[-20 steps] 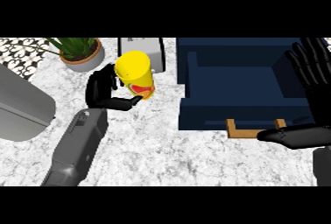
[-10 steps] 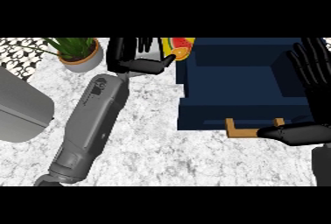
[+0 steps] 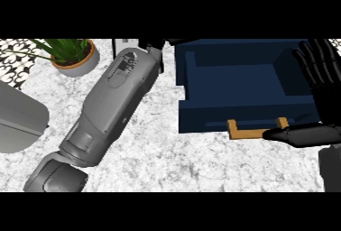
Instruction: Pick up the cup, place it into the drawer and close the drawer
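Well, here is what we make of it
Cup: we cannot see it anywhere; likely beyond the far edge with the left hand, but that is our guess
Left hand (image 3: 160, 43): almost wholly out of view at the far edge, so we cannot tell its fingers
Right hand (image 3: 318, 63): resting at the right edge, fingers straight, holding nothing
Drawer (image 3: 200, 101): open, blue, its inside bare, wooden handle (image 3: 256, 132) at the near side
Left to do: by our reckoning, cup into drawer, then close it
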